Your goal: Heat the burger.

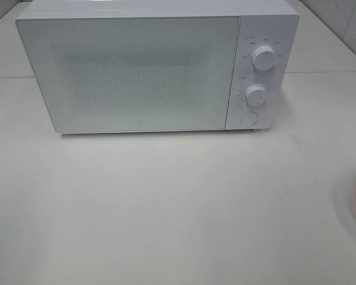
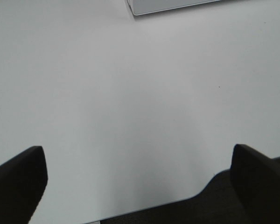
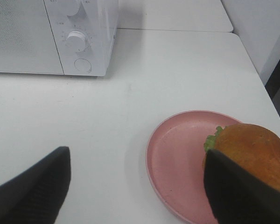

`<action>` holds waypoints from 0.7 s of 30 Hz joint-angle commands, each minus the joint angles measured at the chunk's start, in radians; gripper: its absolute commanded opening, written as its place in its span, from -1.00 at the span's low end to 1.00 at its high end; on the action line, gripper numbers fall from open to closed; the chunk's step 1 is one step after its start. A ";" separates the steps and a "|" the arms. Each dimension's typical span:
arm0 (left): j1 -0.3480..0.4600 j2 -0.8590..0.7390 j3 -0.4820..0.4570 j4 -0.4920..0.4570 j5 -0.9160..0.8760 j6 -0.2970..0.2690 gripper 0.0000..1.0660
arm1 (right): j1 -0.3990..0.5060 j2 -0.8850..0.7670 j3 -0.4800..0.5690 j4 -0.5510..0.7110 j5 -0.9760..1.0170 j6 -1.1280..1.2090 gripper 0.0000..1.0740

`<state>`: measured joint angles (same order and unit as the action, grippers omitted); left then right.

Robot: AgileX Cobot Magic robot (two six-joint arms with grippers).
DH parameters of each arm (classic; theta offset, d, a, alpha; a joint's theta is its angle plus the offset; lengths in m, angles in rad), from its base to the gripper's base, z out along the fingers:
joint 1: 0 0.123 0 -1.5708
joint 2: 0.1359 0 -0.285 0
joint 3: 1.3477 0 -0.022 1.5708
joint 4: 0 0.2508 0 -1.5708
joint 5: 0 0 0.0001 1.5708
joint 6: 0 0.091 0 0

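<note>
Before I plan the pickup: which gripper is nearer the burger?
Right. The right gripper hangs open just short of the pink plate, one finger overlapping the burger. The left gripper is open over bare table, no burger in its view.

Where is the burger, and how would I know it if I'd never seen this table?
Find the big white microwave on the white table. Off its knob side lies a round pink plate, and the burger sits at that plate's edge. It's the only food: shiny golden-brown bun with frilly green lettuce peeking out.
</note>
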<state>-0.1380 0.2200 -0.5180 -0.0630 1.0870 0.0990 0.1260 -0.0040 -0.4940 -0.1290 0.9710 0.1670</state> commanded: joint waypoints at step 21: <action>0.179 -0.246 0.000 -0.007 -0.016 0.001 0.88 | -0.006 -0.024 0.000 -0.001 -0.008 0.005 0.40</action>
<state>0.0390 -0.0050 -0.5180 -0.0630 1.0840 0.1000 0.1260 -0.0040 -0.4940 -0.1280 0.9710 0.1670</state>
